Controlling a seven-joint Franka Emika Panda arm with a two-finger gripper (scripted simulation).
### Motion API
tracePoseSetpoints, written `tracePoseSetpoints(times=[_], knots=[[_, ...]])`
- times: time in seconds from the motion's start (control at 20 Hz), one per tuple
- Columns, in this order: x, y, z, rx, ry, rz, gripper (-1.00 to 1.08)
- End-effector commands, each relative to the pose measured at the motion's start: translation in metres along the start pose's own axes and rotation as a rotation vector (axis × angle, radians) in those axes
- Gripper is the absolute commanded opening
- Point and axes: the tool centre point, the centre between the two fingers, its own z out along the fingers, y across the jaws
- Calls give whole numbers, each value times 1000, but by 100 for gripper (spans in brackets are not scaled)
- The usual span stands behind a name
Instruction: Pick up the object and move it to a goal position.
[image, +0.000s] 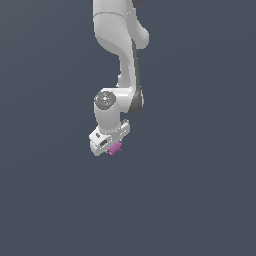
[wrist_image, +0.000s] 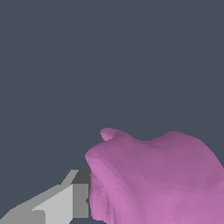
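Observation:
The object (image: 116, 148) is a small magenta-pink lump with short bumps, sitting right under the white hand in the middle of the exterior view. My gripper (image: 113, 146) points down and is shut on it, with the hand's body covering most of the lump. In the wrist view the object (wrist_image: 157, 179) fills much of the picture. One grey finger (wrist_image: 65, 201) presses flat against its side. The other finger is hidden behind the lump. I cannot tell whether the object rests on the ground or hangs above it.
The white arm (image: 120, 55) comes down from the upper edge of the exterior view. Around it there is only a plain dark blue-grey ground (image: 200, 200), with no other objects or markers in either view.

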Motion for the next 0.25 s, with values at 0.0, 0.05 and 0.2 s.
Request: tracePoseSetpoints(times=[0.0,0.05,0.2], knots=[[-2,-5,-1,0,0,0,-100],[-3,-6,-1,0,0,0,-100],[-3,-8,-2,0,0,0,-100]])
